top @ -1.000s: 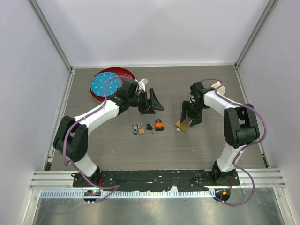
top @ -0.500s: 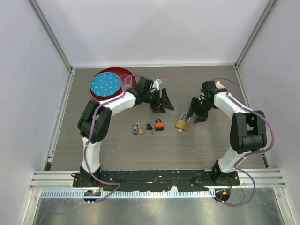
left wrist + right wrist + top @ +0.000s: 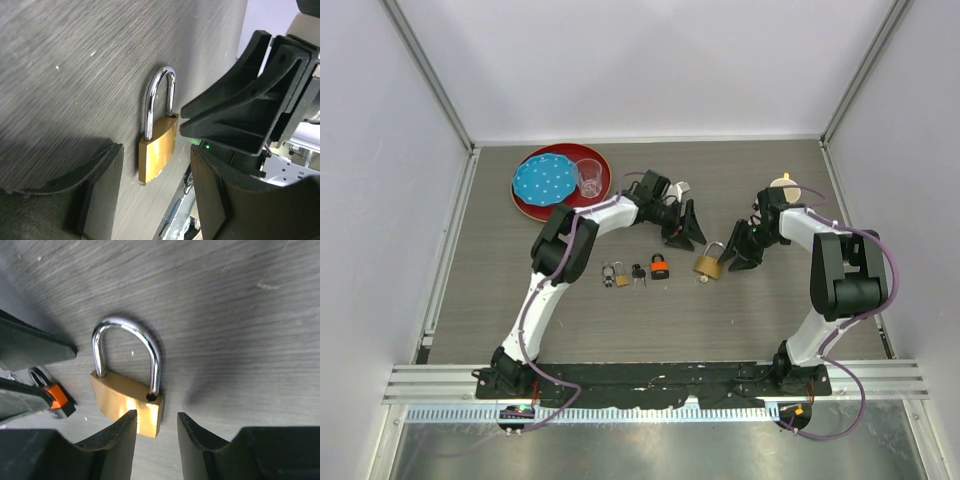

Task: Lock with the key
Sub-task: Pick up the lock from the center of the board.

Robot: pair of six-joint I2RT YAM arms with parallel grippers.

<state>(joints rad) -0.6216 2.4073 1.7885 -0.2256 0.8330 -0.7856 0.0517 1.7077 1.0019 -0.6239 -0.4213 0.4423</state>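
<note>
Both agape, empty: left pincer (image 3: pixel 686 234), right pincer (image 3: pixel 736 257) | brass padlock (image 3: pixel 708 266) (chrome shackle (image 3: pixel 121 320)) flat between them

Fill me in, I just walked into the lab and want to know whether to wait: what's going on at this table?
Two robot arms are working on a brass padlock lying flat on the table. The left end effector and the right end effector sit on either side of it, both open, and neither is gripping anything. A row of small locks and keys lies just left of the padlock, untouched. A key is already in the padlock, but the locking has not begun.
</note>
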